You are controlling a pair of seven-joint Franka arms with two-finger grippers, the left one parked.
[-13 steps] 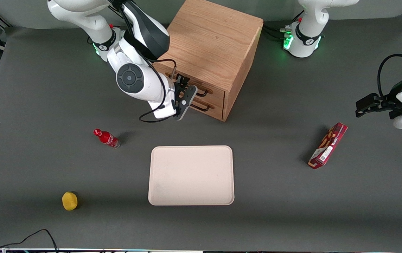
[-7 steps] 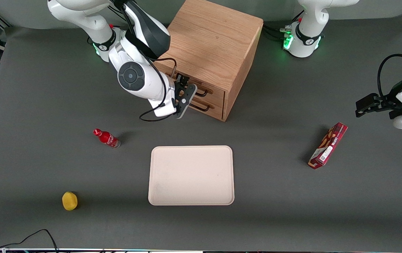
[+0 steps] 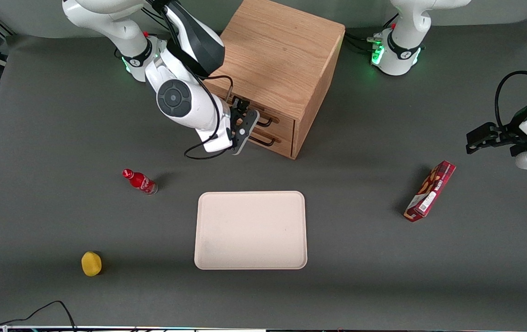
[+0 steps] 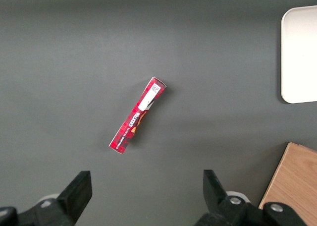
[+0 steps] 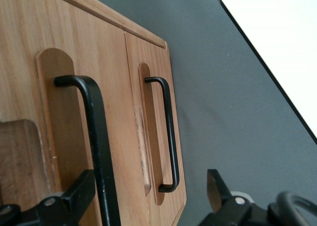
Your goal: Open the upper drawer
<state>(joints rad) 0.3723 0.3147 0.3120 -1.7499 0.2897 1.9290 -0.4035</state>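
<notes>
The oak cabinet (image 3: 277,60) stands at the back of the table, both drawers shut. The upper drawer (image 3: 284,121) carries a black bar handle (image 3: 267,122) above the lower drawer (image 3: 282,140). My right gripper (image 3: 246,124) is open at the drawer fronts. In the right wrist view the upper drawer (image 5: 111,87) and its handle (image 5: 92,122) loom large. That bar runs between my open gripper's (image 5: 148,196) fingers, close to one finger (image 5: 79,194). The lower drawer's handle (image 5: 169,127) lies farther off, nearer the table.
A cream tray (image 3: 250,229) lies nearer the front camera than the cabinet. A red bottle (image 3: 139,181) and a yellow fruit (image 3: 91,263) sit toward the working arm's end. A red snack box (image 3: 430,191) lies toward the parked arm's end.
The right arm has crept slightly toward the cabinet, bringing the open gripper a little closer to the drawer fronts. Both drawers stay shut.
</notes>
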